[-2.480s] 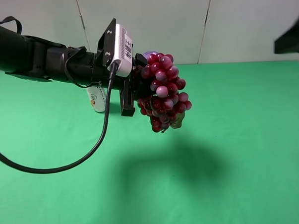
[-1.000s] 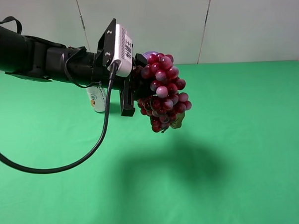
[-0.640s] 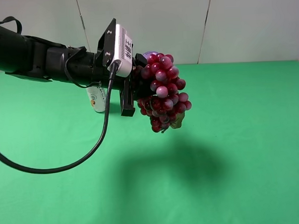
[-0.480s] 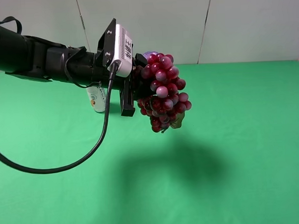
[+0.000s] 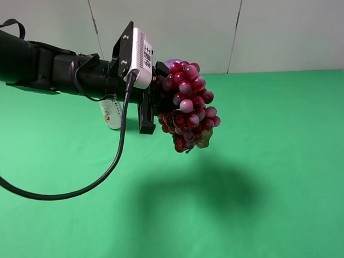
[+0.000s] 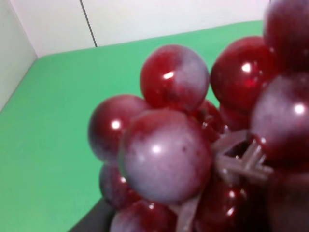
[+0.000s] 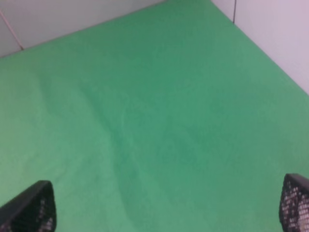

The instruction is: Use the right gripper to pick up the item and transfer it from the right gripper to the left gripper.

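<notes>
Aloft, glossy dark-red grape bunch (image 5: 187, 105), leaf (image 5: 204, 140) lowest, clamped in left tool (image 5: 150, 110); right tool (image 7: 162, 203) spread wide.

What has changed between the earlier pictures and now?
The right gripper, seen earlier at the right edge of the high view, has withdrawn out of that view; it is open and empty. Nothing was taken or let go. The left gripper stays shut on the grapes, held in the air in the same place.

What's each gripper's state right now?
Left gripper: closed, holding the grapes in the air.
Right gripper: open, empty.
</notes>
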